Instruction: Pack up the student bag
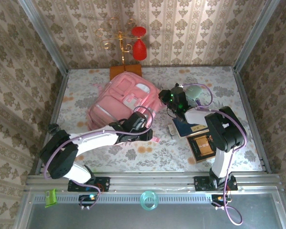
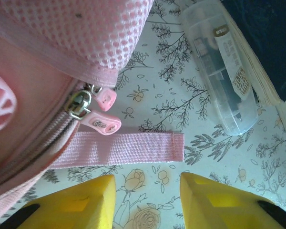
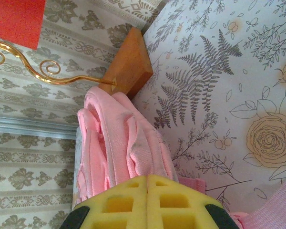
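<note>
The left gripper (image 2: 147,186) is hovering half open, holding nothing, with the zipper pull (image 2: 101,123) lying just beyond its bag-side finger. It should be centring on that pull before pinching. The right gripper (image 3: 148,183), fully closed, appears to be pinching a fold of the bag (image 3: 119,138).
</note>
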`<state>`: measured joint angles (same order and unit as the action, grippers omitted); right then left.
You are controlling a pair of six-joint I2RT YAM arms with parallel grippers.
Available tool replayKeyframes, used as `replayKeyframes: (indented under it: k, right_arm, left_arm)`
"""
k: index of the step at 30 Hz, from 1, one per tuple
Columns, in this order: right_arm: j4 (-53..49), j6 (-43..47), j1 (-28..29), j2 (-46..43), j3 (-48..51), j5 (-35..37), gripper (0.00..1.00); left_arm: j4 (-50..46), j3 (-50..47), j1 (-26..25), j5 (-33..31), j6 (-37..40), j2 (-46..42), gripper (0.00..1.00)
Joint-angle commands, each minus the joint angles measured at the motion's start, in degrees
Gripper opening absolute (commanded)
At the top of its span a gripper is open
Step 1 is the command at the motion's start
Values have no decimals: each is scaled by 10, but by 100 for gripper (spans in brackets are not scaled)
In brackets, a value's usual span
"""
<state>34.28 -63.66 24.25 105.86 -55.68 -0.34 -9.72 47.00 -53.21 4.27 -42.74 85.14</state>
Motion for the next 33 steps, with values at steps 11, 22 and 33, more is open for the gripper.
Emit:
replayKeyframes:
  k: [11,22,33]
  right_arm:
    - [33,-13,40,-74,5,59,0]
    - [24,-3,41,-77,8,44,0]
    - [18,3,38,-72,9,39,0]
  left_arm:
    - [86,-66,-28,-119,-101,12,42]
    - [88,-51,-16,-166,-87,-3,43]
    - [68,-43,-9,-183,-68,-33,31]
